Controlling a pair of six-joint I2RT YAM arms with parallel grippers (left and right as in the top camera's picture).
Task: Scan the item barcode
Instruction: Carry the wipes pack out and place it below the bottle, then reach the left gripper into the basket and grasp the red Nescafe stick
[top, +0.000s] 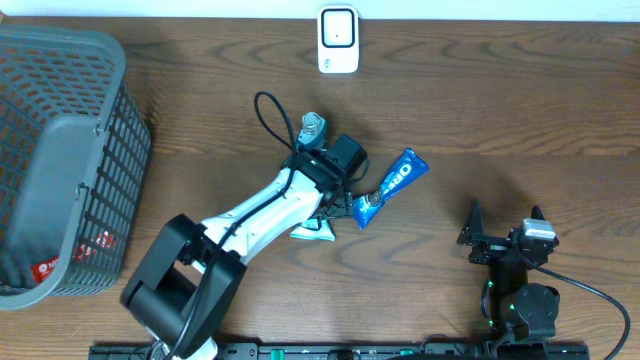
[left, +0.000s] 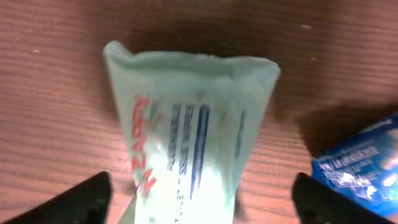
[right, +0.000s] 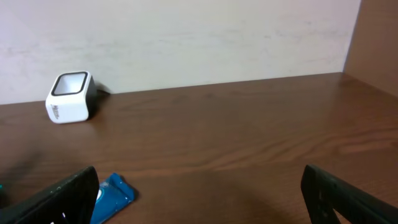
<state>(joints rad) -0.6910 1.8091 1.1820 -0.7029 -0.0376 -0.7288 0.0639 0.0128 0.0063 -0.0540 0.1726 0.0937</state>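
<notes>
Left gripper (left: 202, 200) stands wide open over a pale green packet (left: 186, 124), one dark fingertip on each side of it and neither touching the wrapper. The packet lies flat on the brown table (top: 520, 100), with red and blue print running along its length; the print is too blurred to read, and no barcode can be made out. From overhead most of this packet is hidden under the left arm, which reaches in from the front edge to the middle of the table, so only a teal corner shows below the wrist. Just to the right of it lies a blue packet (top: 392, 185), set at a slant and not touching it. The white scanner (top: 338, 40) stands at the far edge, well apart from both packets. The right gripper (top: 505, 215) hangs near the front right with its fingers spread wide and nothing between them. A grey basket (top: 60, 150) sits at the left, with red and white packs inside
</notes>
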